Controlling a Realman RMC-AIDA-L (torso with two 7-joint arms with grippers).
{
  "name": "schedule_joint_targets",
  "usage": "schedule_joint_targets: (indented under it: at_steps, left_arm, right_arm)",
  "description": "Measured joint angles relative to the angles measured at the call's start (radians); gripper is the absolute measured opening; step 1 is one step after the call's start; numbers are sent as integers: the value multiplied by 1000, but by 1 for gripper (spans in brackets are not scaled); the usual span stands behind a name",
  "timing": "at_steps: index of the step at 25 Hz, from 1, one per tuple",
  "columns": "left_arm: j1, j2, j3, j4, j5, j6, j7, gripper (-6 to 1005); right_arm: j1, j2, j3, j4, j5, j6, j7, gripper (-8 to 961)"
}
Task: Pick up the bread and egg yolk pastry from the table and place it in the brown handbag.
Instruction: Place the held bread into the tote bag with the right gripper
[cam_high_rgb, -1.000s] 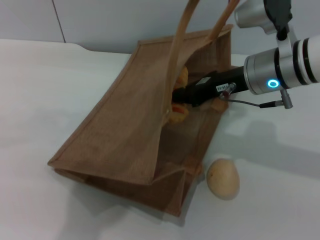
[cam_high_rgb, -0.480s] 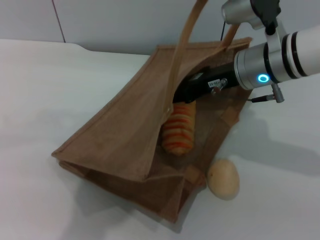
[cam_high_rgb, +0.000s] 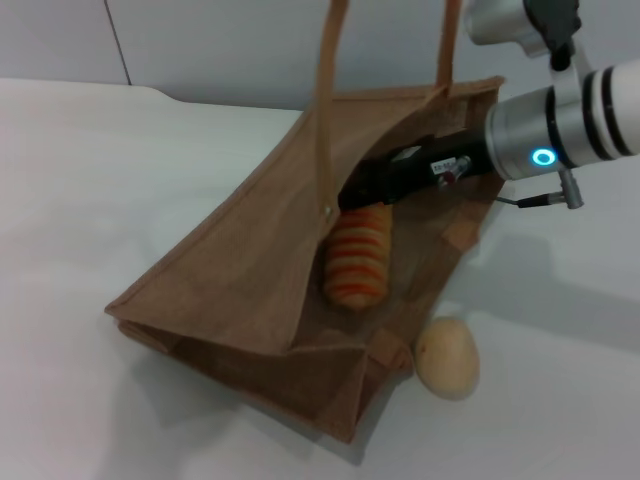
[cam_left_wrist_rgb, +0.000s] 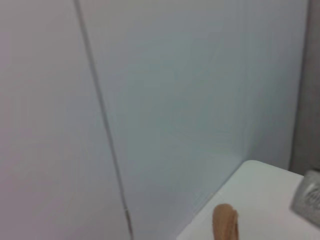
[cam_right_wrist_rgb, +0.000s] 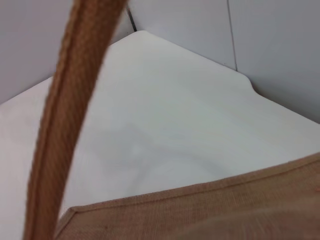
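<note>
The bread (cam_high_rgb: 357, 254), a ridged loaf banded in orange and pale tan, lies inside the brown handbag (cam_high_rgb: 250, 270), resting on the bag's lower inside wall with its length running down toward the bottom fold. Its upper end sits just under the dark tip of the right gripper (cam_high_rgb: 362, 192), which reaches in through the mouth of the bag. The fingers are lost in shadow against the near wall, so I cannot tell whether they are spread or closed; they do not seem to hold the loaf.

The bag is coarse woven jute, tan-brown, slumped on its side with its gusset creased at the near corner. Two long strap handles rise out of the top of the head view and are cut off there.

The egg yolk pastry (cam_high_rgb: 447, 357), smooth, rounded and pale beige, sits on the white table (cam_high_rgb: 120, 180) just beside the bag's near corner, outside it.

The left wrist view shows only wall panels, a table corner, a bit of strap and a grey metal part at the right edge.
</note>
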Motion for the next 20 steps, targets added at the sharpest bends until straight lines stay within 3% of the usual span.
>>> schedule_joint_targets:
  at_steps: [7, 12, 20]
  left_arm:
    - [26, 6, -43, -2, 2, 4, 10, 103]
    - [31, 11, -48, 1, 6, 8, 16, 102]
    - [35, 15, -49, 1, 12, 10, 23, 101]
  right_arm:
    - [-33, -8, 70, -36, -5, 78, -10, 831]
    - [-77, -9, 117, -100, -28, 118, -4, 837]
    - [-80, -10, 171, -116, -71, 180, -1, 835]
